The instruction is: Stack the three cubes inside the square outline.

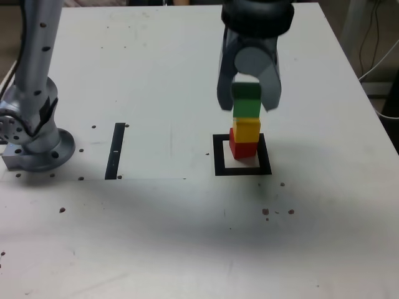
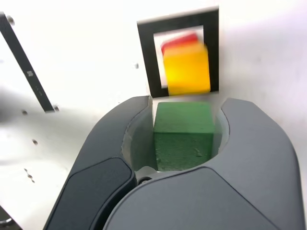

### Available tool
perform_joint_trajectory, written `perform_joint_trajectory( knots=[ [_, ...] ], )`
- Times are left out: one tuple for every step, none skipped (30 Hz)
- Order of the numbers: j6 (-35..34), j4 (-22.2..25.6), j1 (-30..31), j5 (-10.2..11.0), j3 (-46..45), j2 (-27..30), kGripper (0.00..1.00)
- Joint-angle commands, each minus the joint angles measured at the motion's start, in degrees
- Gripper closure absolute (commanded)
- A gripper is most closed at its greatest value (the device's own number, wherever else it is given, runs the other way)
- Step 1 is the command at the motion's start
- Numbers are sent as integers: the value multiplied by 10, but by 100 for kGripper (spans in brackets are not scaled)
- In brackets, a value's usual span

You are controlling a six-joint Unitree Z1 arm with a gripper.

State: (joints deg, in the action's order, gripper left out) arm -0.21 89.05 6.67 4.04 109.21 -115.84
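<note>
Jaws of gripper (image 1: 248,99) pinching green cube (image 1: 247,99) from both sides, above the stack; in the exterior view green cube directly over yellow cube (image 1: 247,129), contact with it not clear. Yellow cube sitting on red cube (image 1: 242,148), red one inside black square outline (image 1: 219,156) on white desk (image 1: 187,237); wrist view blurred, yellow over red inside outline, green cube between jaws. Straight black strip (image 1: 116,151) well apart toward exterior view's left; arm base (image 1: 34,134) at far left.
</note>
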Motion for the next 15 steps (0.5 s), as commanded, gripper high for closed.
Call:
perform_joint_trajectory(
  knots=[
    [15, 0, -16, 6, 4, 1, 80],
    [21, 0, -22, 8, 5, 1, 80],
    [26, -1, -27, 10, 6, 1, 80],
    [29, -2, -31, 10, 6, 1, 80],
    [32, -3, -34, 11, 7, 1, 80],
    [33, -3, -36, 11, 7, 1, 80],
    [34, -4, -37, 10, 7, 0, 80],
    [35, -4, -38, 9, 6, -1, 80],
    [35, -5, -38, 7, 5, -2, 80],
    [35, -5, -38, 5, 3, -3, 80],
    [35, -5, -38, 2, 1, -4, 80],
    [35, -5, -38, -2, -3, -6, 80],
    [35, -5, -38, -5, -5, -7, 80],
    [35, -5, -38, -7, -8, -8, 80],
    [35, -5, -38, -9, -10, -8, 80]
  ],
)
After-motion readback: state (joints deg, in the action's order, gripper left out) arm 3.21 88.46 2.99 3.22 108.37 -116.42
